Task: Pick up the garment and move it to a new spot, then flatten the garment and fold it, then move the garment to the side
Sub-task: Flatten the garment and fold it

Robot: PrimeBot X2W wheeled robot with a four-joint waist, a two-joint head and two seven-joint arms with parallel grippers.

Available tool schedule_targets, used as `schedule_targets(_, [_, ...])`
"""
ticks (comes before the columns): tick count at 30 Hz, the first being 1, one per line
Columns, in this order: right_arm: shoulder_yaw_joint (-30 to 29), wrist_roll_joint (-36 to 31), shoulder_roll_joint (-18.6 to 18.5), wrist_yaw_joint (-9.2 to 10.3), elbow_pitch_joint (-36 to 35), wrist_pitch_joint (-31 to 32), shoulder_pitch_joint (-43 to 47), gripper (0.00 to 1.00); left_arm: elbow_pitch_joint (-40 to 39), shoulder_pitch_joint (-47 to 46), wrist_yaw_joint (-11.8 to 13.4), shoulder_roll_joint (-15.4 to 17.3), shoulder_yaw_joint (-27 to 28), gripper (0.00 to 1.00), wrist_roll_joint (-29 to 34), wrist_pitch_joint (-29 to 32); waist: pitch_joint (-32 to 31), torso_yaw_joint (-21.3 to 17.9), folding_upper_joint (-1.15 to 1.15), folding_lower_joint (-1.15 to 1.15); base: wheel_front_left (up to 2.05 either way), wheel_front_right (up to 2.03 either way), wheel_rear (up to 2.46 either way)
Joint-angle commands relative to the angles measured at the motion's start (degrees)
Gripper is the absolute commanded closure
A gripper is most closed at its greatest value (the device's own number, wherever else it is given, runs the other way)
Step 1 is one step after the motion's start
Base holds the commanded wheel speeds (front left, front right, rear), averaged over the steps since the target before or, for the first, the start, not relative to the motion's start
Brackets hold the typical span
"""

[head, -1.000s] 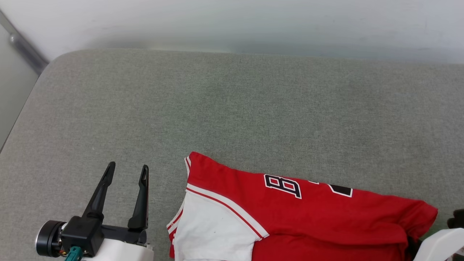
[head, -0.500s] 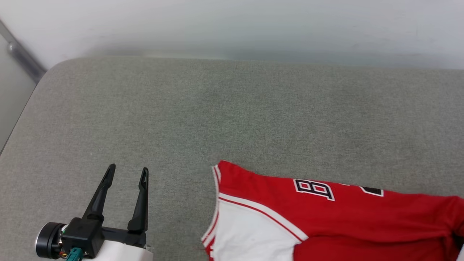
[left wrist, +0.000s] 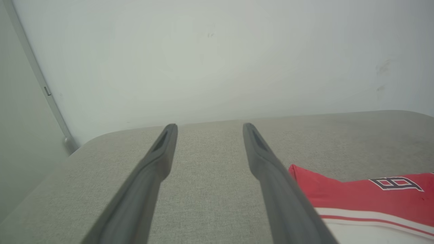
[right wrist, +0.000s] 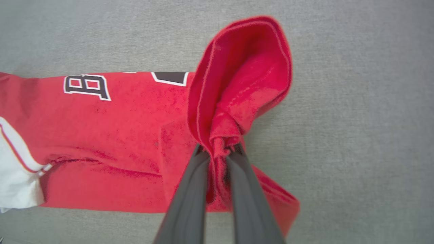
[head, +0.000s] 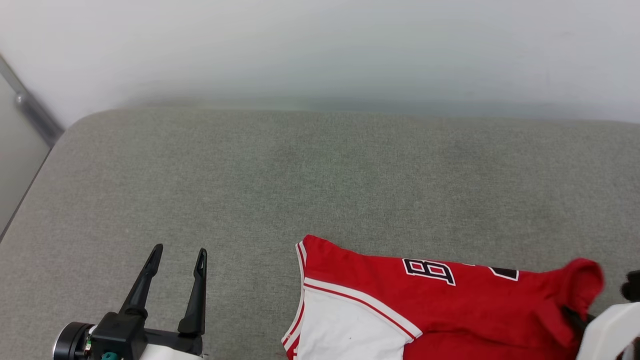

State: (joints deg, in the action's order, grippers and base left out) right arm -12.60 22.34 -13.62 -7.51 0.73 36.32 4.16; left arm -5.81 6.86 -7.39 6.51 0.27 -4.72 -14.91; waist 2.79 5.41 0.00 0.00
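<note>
Right wrist view: the garment [right wrist: 112, 135], a red jersey with a white sleeve and a black-and-white print, lies partly folded on a gray fabric surface [right wrist: 356, 118]. The right gripper [right wrist: 219, 150] has its two dark fingers pressed together on a bunched fold of the red cloth, which stands up past the fingertips in a loop. The rest of the shirt spreads out to the left of the fingers (the white sleeve farthest from them). In the head view the left gripper [head: 179, 249] is over bare surface, fingers spread apart with nothing between them — the jersey's striped corner lies near, to the right of its fingers, not touching. A pale wall [head: 320, 50] stands beyond the surface's far edge.
</note>
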Motion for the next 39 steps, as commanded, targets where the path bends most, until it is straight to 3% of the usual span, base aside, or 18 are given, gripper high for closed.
schedule_targets(1, [1.33, 0.84, 0.97, 0.04, -2.61, 1.26, 1.02, 1.0, 0.01, 0.59, -0.02, -0.02, -0.04, 0.0, 0.02, -0.4, -0.75, 0.07, 0.0, 0.0, 0.0, 0.0, 0.0])
schedule_targets(7, [8.21, 3.61, 5.64, 0.03, -11.67, 6.35, 2.96, 1.0, 0.0, 0.78, -0.06, -1.07, 0.51, 0.0, -2.0, -0.34, -1.75, 0.94, 0.0, 0.0, 0.0, 0.0, 0.0])
schedule_targets(13, [15.19, 7.08, 9.8, 0.03, -14.4, 9.39, 2.06, 1.0, -0.44, 0.59, -0.08, -1.01, 0.94, 0.0, -3.1, -0.34, -1.79, 2.28, 0.0, 0.0, 0.0, 0.0, 0.0])
schedule_targets(32, [28.8, 16.36, 10.8, 0.03, 3.98, -2.84, -9.5, 1.0, -0.01, -1.94, -0.1, -1.24, 0.28, 0.0, -6.0, -0.29, 0.79, 7.37, 0.0, 0.0, 0.0, 0.0, 0.0])
schedule_targets(33, [29.21, 16.22, 10.8, 0.03, 5.06, -3.51, -9.97, 0.93, 0.05, -1.99, -0.1, -1.2, 0.27, 0.0, -5.98, -0.29, 0.89, 7.48, 0.0, 0.0, 0.0, 0.0, 0.0])
schedule_targets(34, [29.66, 15.9, 10.82, 0.03, 5.92, -4.27, -10.44, 0.57, 0.09, -2.05, -0.1, -1.16, 0.24, 0.0, -5.94, -0.29, 0.98, 7.57, 0.0, 0.0, 0.0, 0.0, 0.0])
schedule_targets(35, [30.29, 15.92, 10.81, 0.03, 6.79, -4.85, -10.75, 0.0, 0.19, -2.05, -0.1, -1.09, 0.24, 0.0, -5.92, -0.29, 1.03, 7.62, 0.0, 0.0, 0.0, 0.0, 0.0])
schedule_targets(39, [36.01, 17.5, 10.86, 0.03, 6.15, -6.22, -12.27, 0.0, 0.37, -2.11, -0.1, -0.74, 0.48, 0.0, -5.71, -0.29, 1.0, 7.49, 0.0, 0.0, 0.0, 0.0, 0.0])
